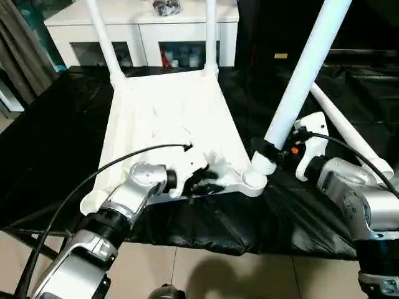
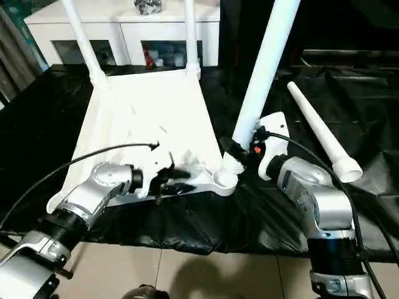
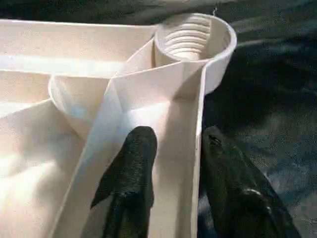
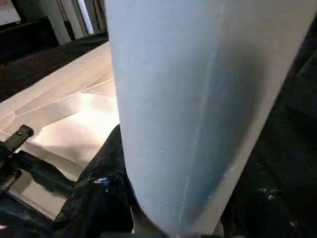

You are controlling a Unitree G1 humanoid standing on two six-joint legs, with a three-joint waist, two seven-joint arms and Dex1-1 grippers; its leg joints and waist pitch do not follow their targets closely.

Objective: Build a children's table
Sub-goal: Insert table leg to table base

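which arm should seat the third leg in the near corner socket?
Right. Its tool already grips the tilted leg just above the near corner socket. The left tool straddles the tabletop's near rim, so it probably serves best bracing the top.

White cabinet point(image 1: 143, 28), black-draped table point(image 1: 56, 143)

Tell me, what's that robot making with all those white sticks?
It is building a little table. The top lies upside down on a black cloth, with two legs already standing in its far corners. The right gripper holds a third leg with its end at the near right corner socket. The left gripper straddles the top's near edge beside that socket. A fourth leg lies on the cloth.
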